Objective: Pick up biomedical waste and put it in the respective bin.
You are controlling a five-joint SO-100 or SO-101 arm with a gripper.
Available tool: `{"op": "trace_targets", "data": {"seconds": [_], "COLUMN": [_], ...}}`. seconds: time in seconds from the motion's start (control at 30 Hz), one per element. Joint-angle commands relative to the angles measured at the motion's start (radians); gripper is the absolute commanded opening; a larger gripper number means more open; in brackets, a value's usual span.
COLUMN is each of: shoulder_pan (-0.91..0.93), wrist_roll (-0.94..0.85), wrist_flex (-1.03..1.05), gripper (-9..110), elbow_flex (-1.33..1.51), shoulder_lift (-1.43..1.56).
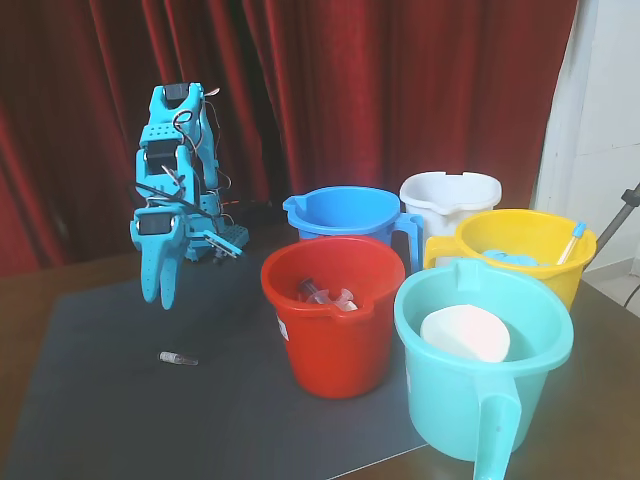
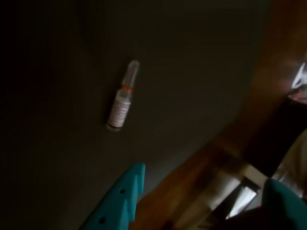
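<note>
A small clear vial [image 1: 179, 358] lies flat on the dark mat [image 1: 120, 420] covering the surface, near the mat's left edge and well apart from the buckets. In the wrist view the vial [image 2: 123, 97] shows a whitish label, an orange ring at its neck and a narrow clear tip, lying alone on the mat.

The blue arm [image 1: 175, 160] stands at the mat's back-left corner. Its jaws [image 1: 163, 290] hang above the mat, pointing down, over and slightly behind the vial, not touching it. They hold nothing; they are about half open, with a clear gap between them.

Five buckets cluster toward the right edge: a red one [image 1: 335, 330] holding clear syringe-like items, a teal one [image 1: 480, 370] at the front-right corner, a blue one [image 1: 350, 220], a yellow one [image 1: 520, 250] and a white one [image 1: 450, 198] at the back.
</note>
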Motion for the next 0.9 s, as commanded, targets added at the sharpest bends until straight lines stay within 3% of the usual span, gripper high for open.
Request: {"op": "trace_targets", "data": {"seconds": [0.0,0.2,0.5,0.87], "shoulder_pan": [0.006,0.006,0.006,0.006], "wrist_roll": [0.005,-0.006,-0.008,-0.061], "wrist_flex": [0.005,0.037,0.595,0.618], "gripper": [27,27,26,16], "elbow_flex": [-0.011,-0.110,-0.566,-0.588], "shoulder_lift": [0.040,-0.058,-0.295,-0.357]}}
